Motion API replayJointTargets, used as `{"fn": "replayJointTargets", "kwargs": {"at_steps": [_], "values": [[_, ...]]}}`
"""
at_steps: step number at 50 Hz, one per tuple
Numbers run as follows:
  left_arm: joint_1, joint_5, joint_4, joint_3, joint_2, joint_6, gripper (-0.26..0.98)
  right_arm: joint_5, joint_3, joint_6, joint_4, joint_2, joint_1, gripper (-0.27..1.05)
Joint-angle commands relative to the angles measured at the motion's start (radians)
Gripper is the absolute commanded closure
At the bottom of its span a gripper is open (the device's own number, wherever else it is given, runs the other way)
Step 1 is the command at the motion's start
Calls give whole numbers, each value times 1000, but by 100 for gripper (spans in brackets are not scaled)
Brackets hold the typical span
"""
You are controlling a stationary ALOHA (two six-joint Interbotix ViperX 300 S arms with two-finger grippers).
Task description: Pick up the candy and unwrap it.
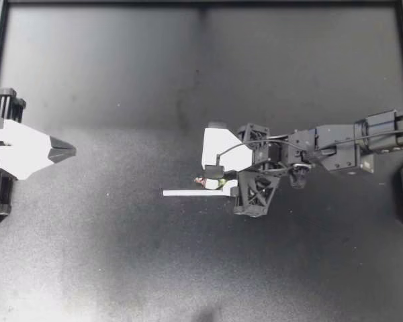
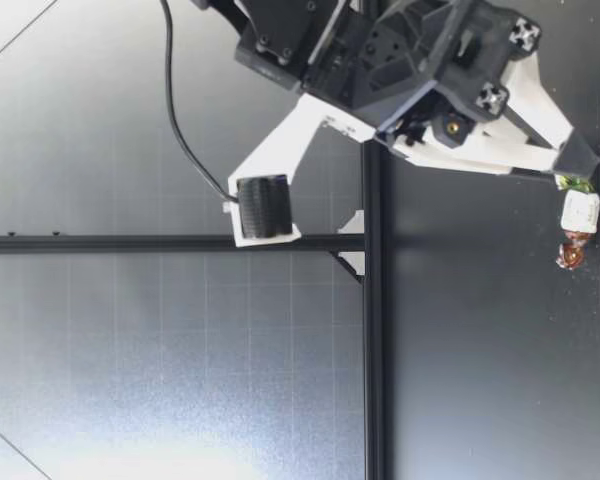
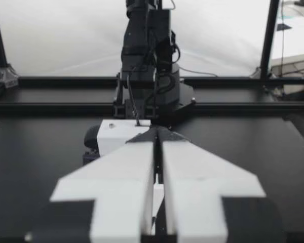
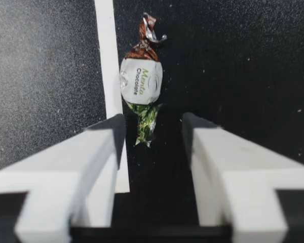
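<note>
A wrapped candy [image 1: 207, 182] lies on the black table, white in the middle with one brown and one green twisted end. It touches a white tape strip [image 1: 191, 193]. My right gripper [image 1: 224, 185] points steeply down right beside it. In the right wrist view the gripper [image 4: 154, 129] is open; the candy [image 4: 141, 81] lies just ahead of the tips, and only its green tail lies between the fingers, untouched. The low view shows the fingertips [image 2: 578, 160] at the table next to the candy [image 2: 580, 212]. My left gripper [image 1: 71, 151] is shut on nothing at the far left.
The right arm's white camera bracket [image 1: 223, 149] hangs over the spot just behind the candy. The tape strip [image 4: 105, 55] runs along the candy's side. A black frame rail [image 1: 201, 3] borders the table's far edge. In the left wrist view the right arm [image 3: 149, 61] stands straight ahead.
</note>
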Motion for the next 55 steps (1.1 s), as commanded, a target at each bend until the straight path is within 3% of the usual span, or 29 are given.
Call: {"fn": "replayJointTargets", "kwargs": {"at_steps": [1, 9, 15, 40, 48, 55], "values": [[-2, -8, -2, -12, 5, 2, 83, 21, -20, -2, -2, -11, -9, 50], [-2, -2, -2, -12, 8, 5, 83, 98, -57, -8, -2, -18, -9, 85], [-2, -2, -2, -12, 26, 5, 83, 100, -74, -6, -2, -37, -8, 98], [11, -112, -6, -28, 247, 55, 79, 63, -48, 28, 0, -244, 38, 99], [9, -155, -9, -55, 324, 71, 68, 46, -31, 40, 0, -319, 78, 99], [9, -163, -11, -97, 410, 80, 49, 20, -18, 63, 0, -373, 104, 99]]}}
